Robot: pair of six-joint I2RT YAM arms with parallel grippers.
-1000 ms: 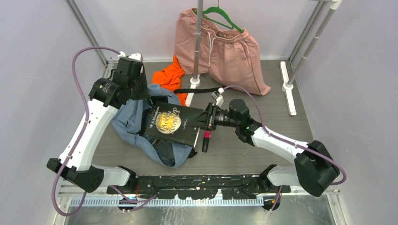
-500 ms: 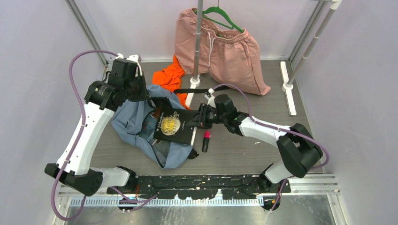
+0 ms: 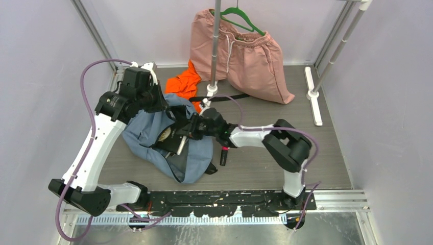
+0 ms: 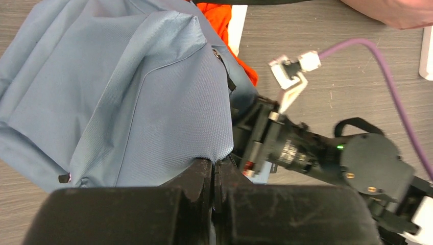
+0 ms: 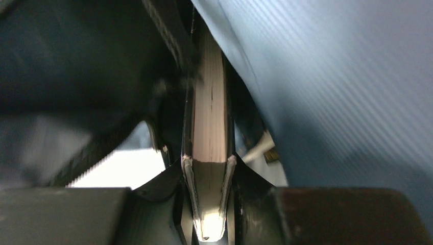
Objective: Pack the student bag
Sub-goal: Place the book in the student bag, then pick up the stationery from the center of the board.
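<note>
- Holding up the rim of the student bag (image 4: pixel 127 76), the left gripper (image 4: pixel 212 168) has its jaws pressed together on a fold of the grey-blue fabric. No gap shows between them.
- The right gripper (image 5: pixel 208 166) is clamped on the book (image 5: pixel 208 107), one jaw on each cover, with the pale page edges showing between them.
- The bag lies slumped on the table (image 3: pixel 255 168). Its mouth is directly ahead of and around the right jaws, and it hangs just below the left jaws.
- The book's long axis runs straight ahead from the right jaws into the bag. From the right wrist, grey-blue fabric rises on one side of the jaws and the dark lining on the other.
- From above, a large part of the book's cover, with part of its gold emblem, still shows in the bag's open mouth just ahead of the right jaws.
- The step in hand looks like sliding the book home, so the next push should follow the book's own length, straight ahead of the right jaws. The right arm is nearer and carries the load, while the left arm only needs to hold the lip open.
- How much depth is left ahead of the book is hidden, and its leading corner could snag in the lining.
- A small dark tube with a pink end (image 3: pixel 223 154) lies on the table just behind the right jaws. It is probably a later item to pack.
</note>
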